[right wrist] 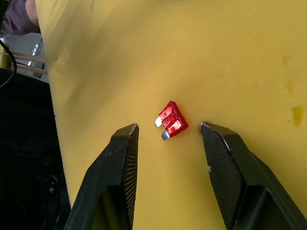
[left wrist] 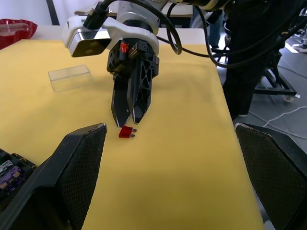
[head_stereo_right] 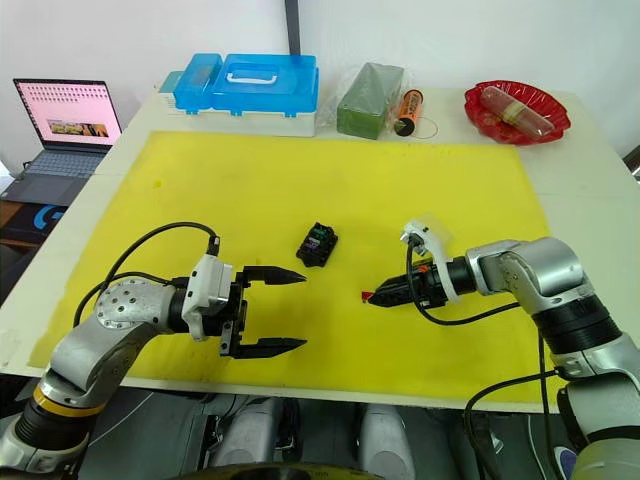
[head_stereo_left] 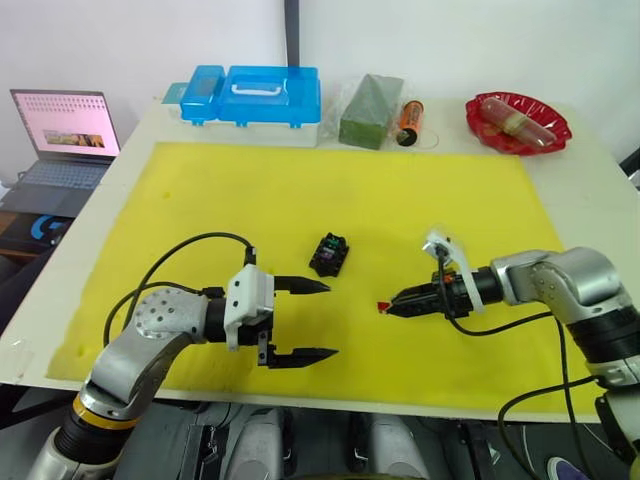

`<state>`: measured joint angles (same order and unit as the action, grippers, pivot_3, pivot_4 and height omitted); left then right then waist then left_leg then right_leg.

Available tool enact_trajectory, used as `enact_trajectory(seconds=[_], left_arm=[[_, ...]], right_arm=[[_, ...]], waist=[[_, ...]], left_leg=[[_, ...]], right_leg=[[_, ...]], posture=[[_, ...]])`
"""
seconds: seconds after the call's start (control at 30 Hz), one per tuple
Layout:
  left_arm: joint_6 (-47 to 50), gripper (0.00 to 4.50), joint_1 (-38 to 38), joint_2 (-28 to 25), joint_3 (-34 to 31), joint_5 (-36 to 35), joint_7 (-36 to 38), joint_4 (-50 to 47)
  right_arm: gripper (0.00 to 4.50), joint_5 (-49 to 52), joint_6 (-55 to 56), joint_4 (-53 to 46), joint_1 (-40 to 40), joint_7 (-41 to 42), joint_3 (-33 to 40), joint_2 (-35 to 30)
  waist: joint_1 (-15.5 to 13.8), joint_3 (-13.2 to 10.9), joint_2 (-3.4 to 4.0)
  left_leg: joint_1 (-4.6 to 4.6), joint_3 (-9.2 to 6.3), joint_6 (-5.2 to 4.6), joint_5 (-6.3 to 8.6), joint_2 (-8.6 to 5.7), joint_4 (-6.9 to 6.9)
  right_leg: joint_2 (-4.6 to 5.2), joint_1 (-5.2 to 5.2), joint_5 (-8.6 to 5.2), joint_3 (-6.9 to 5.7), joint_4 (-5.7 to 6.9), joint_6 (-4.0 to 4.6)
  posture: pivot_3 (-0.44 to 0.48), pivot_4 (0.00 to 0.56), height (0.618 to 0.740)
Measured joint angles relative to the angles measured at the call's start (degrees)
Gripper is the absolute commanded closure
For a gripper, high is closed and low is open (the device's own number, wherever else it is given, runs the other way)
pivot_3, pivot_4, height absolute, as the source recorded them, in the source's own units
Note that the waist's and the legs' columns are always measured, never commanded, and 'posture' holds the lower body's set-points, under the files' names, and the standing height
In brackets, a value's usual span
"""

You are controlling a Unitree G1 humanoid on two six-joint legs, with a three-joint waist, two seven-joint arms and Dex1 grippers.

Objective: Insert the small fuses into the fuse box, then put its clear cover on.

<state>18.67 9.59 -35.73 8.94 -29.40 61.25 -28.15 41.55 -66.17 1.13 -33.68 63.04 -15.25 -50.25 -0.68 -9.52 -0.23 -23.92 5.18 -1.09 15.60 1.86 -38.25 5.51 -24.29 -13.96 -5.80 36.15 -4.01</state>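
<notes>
Red fuse [right wrist: 171,120] lies flat on the yellow mat [head_stereo_left: 300,190], just ahead of the right gripper [right wrist: 169,134], whose fingers stand apart around it, blades pointing mostly sideways. Left gripper [head_stereo_left: 315,320], wide open, waits farther off beside the fuse box [head_stereo_left: 328,254].

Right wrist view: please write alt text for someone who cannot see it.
A small red fuse lies flat on the yellow mat, its two metal prongs showing, just beyond the open right gripper. The two black fingers stand apart on either side of the fuse, not touching it.
</notes>
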Motion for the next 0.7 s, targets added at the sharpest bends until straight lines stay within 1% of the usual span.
enact_trajectory(seconds=[0.2,0.23,0.3,0.4,0.43,0.6,0.7], left_arm=[[-0.6,0.0,0.0,0.1,0.6,0.2,0.4,0.9],[-0.7,0.0,0.0,0.1,0.6,0.2,0.5,1.0],[-0.9,0.0,0.0,0.1,0.6,0.2,0.6,1.1],[-1.1,0.0,0.0,0.1,0.6,0.2,0.7,1.1],[-1.2,0.0,0.0,0.1,0.6,0.2,0.7,1.1],[-1.3,0.0,0.0,0.0,0.6,0.2,0.6,1.0],[-1.2,0.0,-0.5,-0.1,0.4,0.1,0.1,0.9]], right_arm=[[2.36,-0.9,-1.0,0.0,0.0,0.2,0.3,1.5],[2.72,-1.1,-1.0,0.0,0.0,0.2,0.3,1.6],[3.27,-1.9,-1.0,0.0,0.0,0.2,0.3,1.9],[4.35,-3.1,-0.6,0.1,0.0,0.1,0.3,2.5],[4.47,-3.2,-0.5,0.2,0.0,0.2,0.3,2.9],[4.47,-3.1,-1.2,-0.1,0.0,0.2,0.8,3.0],[4.47,-1.8,-4.0,-2.8,0.0,-1.1,3.4,3.1]], waist=[[0.0,0.0,0.0],[0.0,0.0,0.0],[0.0,0.0,0.0],[0.0,0.0,0.0],[0.0,0.0,0.0],[0.0,0.0,0.0],[0.0,0.0,0.01]], left_leg=[[0.03,0.0,0.0,0.0,0.0,0.0],[0.04,0.0,0.0,0.0,0.0,0.0],[0.04,0.0,0.0,0.0,0.0,0.0],[0.04,0.0,0.0,0.0,0.0,0.0],[0.04,0.0,0.0,0.0,0.0,0.0],[0.1,0.0,0.01,0.0,0.0,0.0],[0.1,0.0,0.0,0.0,0.0,0.0]], right_leg=[[0.0,0.04,0.0,0.0,0.0,0.0],[-0.01,0.04,0.0,0.0,0.01,0.0],[0.0,0.04,0.0,0.0,0.02,0.0],[-0.01,0.05,0.0,0.0,0.02,0.0],[-0.01,0.05,0.0,0.0,0.02,0.0],[0.0,0.1,0.01,0.0,0.03,0.01],[0.0,0.09,0.01,0.0,0.05,0.01]], posture=[[0.0,0.15,0.74],[0.0,0.15,0.74],[0.0,0.15,0.74],[0.0,0.15,0.74],[0.0,0.15,0.74],[0.0,0.15,0.74],[0.0,0.15,0.74]])
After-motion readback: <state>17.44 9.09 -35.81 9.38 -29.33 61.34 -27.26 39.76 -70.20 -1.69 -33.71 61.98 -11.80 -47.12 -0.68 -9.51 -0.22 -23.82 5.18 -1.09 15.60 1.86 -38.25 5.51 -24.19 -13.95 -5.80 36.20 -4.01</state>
